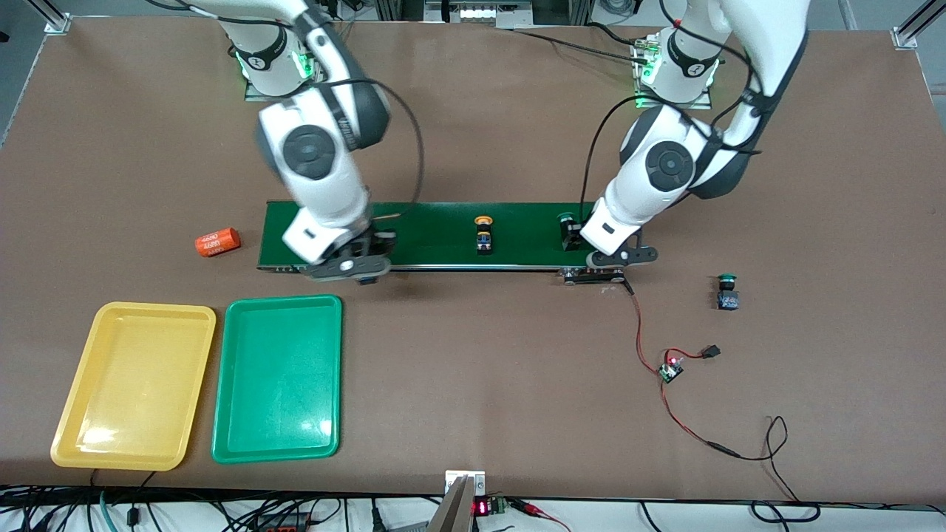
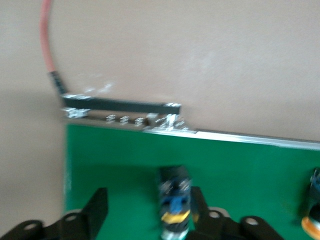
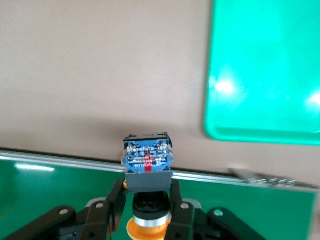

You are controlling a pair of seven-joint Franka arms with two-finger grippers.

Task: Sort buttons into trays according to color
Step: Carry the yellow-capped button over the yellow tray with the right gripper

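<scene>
A: Trays first. Yellow tray [image 1: 133, 384] and green tray [image 1: 279, 377] sit side by side on the tabletop [image 1: 480, 384], nearer the front camera than the conveyor belt [image 1: 443, 235], toward the right arm's end. Neither holds a button.

B: Right pincer [image 3: 148, 210]?

A: Clamped on a yellow-capped button [image 3: 148, 167], dark block body pointing away from the wrist, orange cap down between the fingers. It hangs over the belt's edge at the right arm's end, with the green tray's corner showing in that wrist view. Matching yellow tray lies one tray further toward the table end, so I'd judge the carry has to pass over the green one.

B: Left pincer [image 2: 150, 212]?

A: Fingers apart, low over the belt at the left arm's end. A button [image 2: 175, 202] lies between them on the belt, touching neither as far as I can tell. The front view shows a green cap [image 1: 567, 219] there.

B: Others?

A: Second yellow-capped button [image 1: 484, 235] mid-belt, between the arms. Second green button [image 1: 727, 291] off the belt on the tabletop, toward the left arm's end, so the left arm is closer to it. Orange cylinder [image 1: 218, 241] lies beside the belt's other end; not a button.
</scene>
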